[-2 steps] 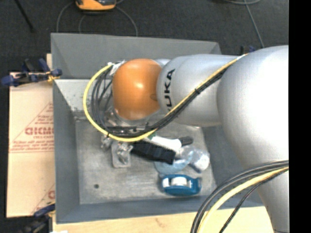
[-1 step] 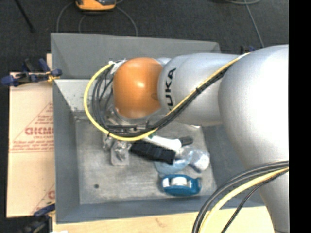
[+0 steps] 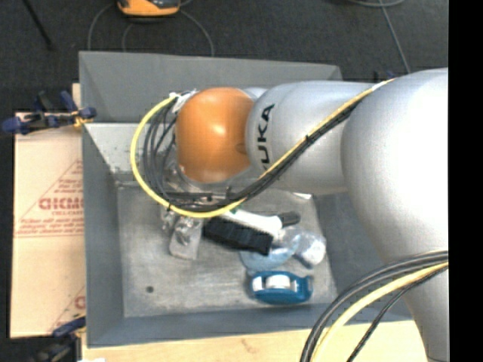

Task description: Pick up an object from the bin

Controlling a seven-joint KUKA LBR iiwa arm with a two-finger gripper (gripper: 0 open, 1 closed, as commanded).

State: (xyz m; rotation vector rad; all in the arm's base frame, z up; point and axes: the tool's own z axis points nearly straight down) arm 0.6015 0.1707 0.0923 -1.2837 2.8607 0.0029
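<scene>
My gripper (image 3: 182,237) hangs low over the bin's floor, left of the middle, below the arm's orange cover. Just to its right lies a black oblong block (image 3: 237,235), slanting down to the right. A white handle-like piece (image 3: 261,220) lies along the block's upper side. I see nothing held in the gripper.
Right of the block sits a crumpled clear and pale-blue plastic thing (image 3: 299,248). A blue and white tape dispenser (image 3: 280,286) lies near the bin's front wall. The arm covers the bin's back and right side. Bare floor shows at the front left.
</scene>
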